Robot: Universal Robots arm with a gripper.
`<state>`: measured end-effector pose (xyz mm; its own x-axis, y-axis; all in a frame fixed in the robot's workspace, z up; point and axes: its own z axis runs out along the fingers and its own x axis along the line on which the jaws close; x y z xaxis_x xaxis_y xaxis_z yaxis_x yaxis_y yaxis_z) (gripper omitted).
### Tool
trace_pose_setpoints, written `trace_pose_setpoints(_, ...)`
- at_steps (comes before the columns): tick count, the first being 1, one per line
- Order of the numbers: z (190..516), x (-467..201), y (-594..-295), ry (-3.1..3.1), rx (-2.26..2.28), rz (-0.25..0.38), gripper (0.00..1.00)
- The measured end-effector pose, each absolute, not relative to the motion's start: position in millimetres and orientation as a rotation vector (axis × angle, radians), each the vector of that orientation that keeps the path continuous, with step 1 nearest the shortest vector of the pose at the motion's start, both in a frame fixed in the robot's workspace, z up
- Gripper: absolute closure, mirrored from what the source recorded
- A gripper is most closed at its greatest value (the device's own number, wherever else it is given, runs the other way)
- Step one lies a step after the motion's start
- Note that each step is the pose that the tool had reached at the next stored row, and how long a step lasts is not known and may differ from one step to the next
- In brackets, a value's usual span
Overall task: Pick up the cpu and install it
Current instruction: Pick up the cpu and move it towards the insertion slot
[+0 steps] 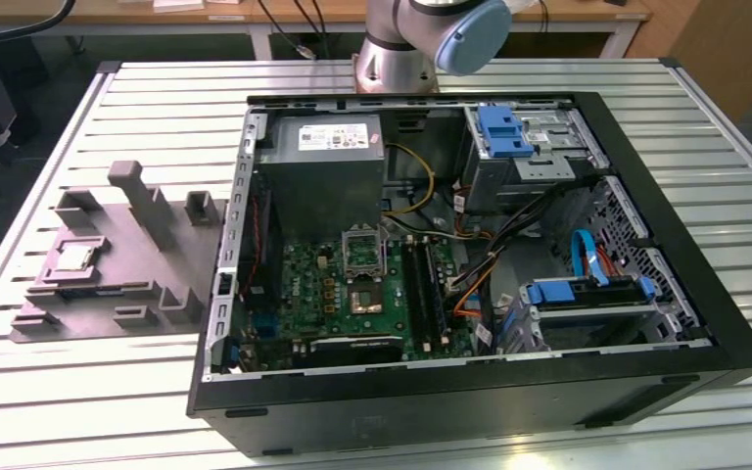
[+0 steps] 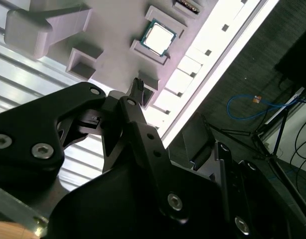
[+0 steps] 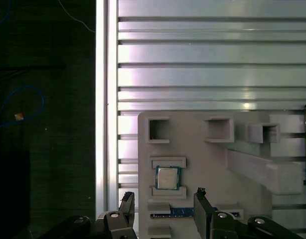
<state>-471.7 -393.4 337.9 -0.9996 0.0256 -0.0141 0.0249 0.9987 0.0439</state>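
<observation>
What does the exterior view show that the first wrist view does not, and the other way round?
Of the two, the exterior view adds the open computer case with its motherboard and power supply, and the arm's base. The first wrist view adds the gripper, open and empty, close to the cpu. Both show the cpu lying in the grey fixture tray on the slatted table.

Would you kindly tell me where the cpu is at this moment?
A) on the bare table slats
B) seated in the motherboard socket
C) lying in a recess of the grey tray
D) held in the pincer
C: in the first wrist view the cpu lies in a recess of the grey tray, and the open pincer holds nothing.
</observation>
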Motion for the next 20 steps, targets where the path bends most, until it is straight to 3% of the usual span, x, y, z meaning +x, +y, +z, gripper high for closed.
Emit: trace_pose_setpoints(20,330.0,-471.5,-395.6,3.127,-0.034,0.069,0.41)
